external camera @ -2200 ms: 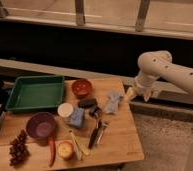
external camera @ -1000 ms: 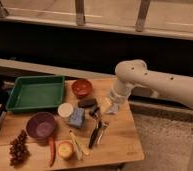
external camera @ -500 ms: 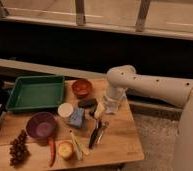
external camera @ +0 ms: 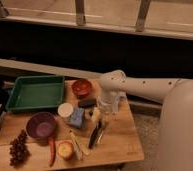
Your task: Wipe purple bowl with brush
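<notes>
The purple bowl (external camera: 41,125) sits on the left part of the wooden table (external camera: 117,145), in front of the green tray. The brush (external camera: 94,136), a slim black stick, lies on the table right of centre, next to a thin silver utensil (external camera: 101,133). My gripper (external camera: 108,105) hangs from the white arm that reaches in from the right. It is above the table just behind the brush's far end and well to the right of the bowl. Its fingers stand open with nothing between them.
A green tray (external camera: 36,92) stands at the back left with a red bowl (external camera: 82,87) beside it. A white cup (external camera: 65,110), blue sponge (external camera: 77,118), black block (external camera: 87,102) and yellowish item (external camera: 96,115) crowd the middle. Grapes (external camera: 19,148), chili (external camera: 52,150) and apple (external camera: 65,149) lie in front.
The arm has swung left from beyond the table's right edge and lowered. The gripper now hangs over the table's right part, close behind the brush. Nothing on the table has moved.
</notes>
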Action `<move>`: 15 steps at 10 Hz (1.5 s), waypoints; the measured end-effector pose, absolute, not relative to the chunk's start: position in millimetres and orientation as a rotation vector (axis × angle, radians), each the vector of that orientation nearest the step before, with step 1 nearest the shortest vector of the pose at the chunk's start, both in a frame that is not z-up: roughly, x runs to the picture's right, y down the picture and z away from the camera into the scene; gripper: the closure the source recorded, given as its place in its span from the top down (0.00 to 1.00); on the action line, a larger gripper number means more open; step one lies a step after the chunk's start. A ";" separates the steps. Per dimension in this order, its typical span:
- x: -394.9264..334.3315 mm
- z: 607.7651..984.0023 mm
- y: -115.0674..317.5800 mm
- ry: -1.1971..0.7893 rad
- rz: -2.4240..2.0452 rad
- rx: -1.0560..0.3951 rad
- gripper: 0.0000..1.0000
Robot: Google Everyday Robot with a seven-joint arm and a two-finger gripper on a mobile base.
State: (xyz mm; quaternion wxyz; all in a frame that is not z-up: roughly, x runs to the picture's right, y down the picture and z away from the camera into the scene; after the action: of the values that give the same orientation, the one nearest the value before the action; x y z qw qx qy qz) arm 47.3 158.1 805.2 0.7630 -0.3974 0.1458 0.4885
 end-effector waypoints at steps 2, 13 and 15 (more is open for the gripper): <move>40.5 809.9 159.7 0.325 1.054 -0.861 0.71; 34.5 866.7 179.2 0.322 1.053 -0.904 0.69; 37.2 865.1 175.4 0.325 1.048 -0.897 0.54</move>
State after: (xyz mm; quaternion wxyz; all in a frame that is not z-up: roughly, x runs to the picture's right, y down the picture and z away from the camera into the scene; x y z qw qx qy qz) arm 37.2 175.4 865.1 0.7591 -0.4121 0.1491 0.4814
